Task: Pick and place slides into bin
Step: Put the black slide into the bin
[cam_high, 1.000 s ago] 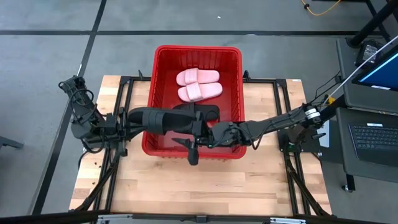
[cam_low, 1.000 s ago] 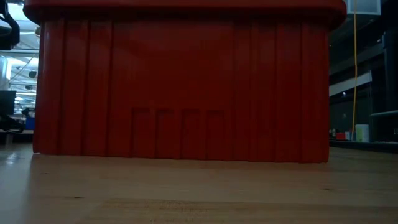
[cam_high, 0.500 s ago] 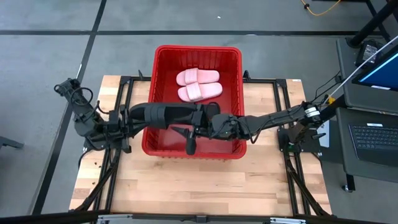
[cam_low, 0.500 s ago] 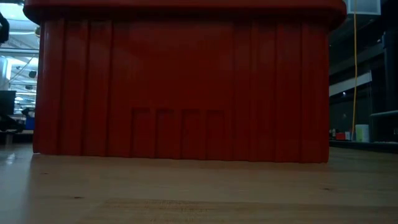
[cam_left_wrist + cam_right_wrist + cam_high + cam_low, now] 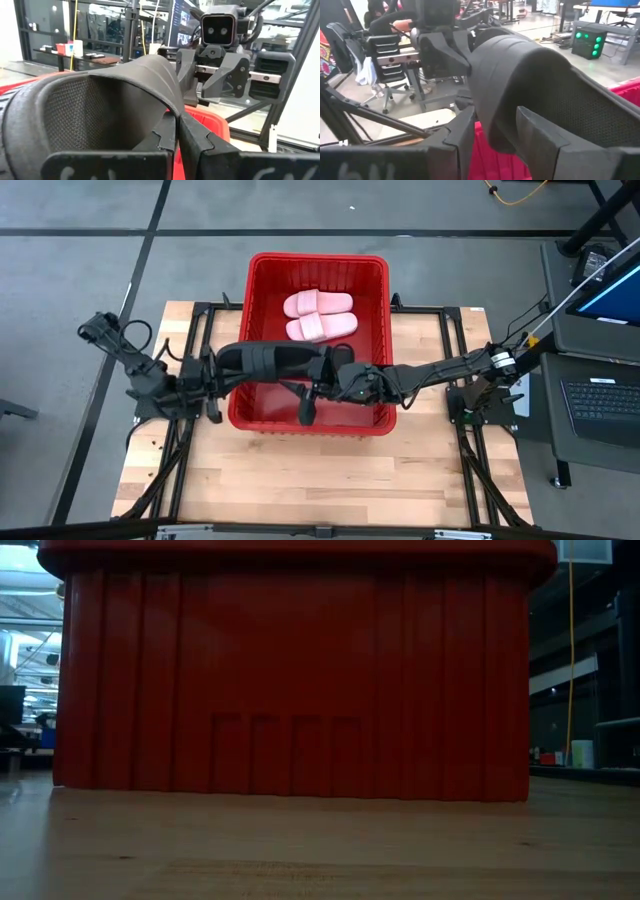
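Observation:
The red bin stands at the table's middle far side; its near wall fills the low view. Two pale pink slides lie side by side on its floor at the far end. One black slide lies in the bin's middle, partly under my right arm. The other black slide hangs in the air over the bin's near part. My left gripper and my right gripper face each other there, and the left is shut on that slide's strap, the right part open around it. My left gripper pinches the edge of the black slide's wide strap between its two fingers, near where the strap meets the sole. It comes roughly level from the table's left. The slide is lifted clear, its sole hanging below. My right gripper has the same strap's edge between its two fingers, one finger on the outer face and one on the meshed inner face. It comes roughly level from the table's right. The slide is held clear.
The wooden table shows bare boards in front of the bin and to both sides. A desk with a laptop stands beyond the right edge. Black frame rails run along the table's sides.
Both grippers have moved together toward the table's far edge with the black slide. The slide's hanging sole has stayed inside the bin's outline. The left arm's elbow has swung toward the left edge.

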`<state>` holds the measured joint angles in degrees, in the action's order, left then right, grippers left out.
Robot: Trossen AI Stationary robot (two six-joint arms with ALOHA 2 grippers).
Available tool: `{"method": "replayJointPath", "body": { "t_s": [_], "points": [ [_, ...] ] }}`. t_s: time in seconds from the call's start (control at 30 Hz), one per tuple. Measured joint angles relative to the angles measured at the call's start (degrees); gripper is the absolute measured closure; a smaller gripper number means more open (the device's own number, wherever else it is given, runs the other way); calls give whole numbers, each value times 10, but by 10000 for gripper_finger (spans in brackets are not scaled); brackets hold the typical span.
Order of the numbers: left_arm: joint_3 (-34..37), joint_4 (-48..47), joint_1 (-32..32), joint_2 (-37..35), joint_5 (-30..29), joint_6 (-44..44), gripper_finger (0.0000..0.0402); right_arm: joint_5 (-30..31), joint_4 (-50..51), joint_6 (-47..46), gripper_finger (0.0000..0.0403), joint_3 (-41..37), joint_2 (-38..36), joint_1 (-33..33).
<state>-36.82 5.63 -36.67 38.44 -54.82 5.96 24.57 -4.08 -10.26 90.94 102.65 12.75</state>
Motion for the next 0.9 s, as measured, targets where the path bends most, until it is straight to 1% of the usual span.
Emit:
{"method": "replayJointPath", "body": {
  "t_s": [0.37,0.5,0.6,0.9],
  "points": [
    [-3,33,23,27,25,-3,399,11,0,-4,257,0,-1,0],
    [-26,30,24,45,25,-21,399,13,1,-28,257,0,0,0],
    [-39,29,23,59,21,-41,399,14,5,-28,257,0,0,0],
    [-42,30,23,79,10,-38,399,8,9,-64,257,0,1,2]
  ]
}}
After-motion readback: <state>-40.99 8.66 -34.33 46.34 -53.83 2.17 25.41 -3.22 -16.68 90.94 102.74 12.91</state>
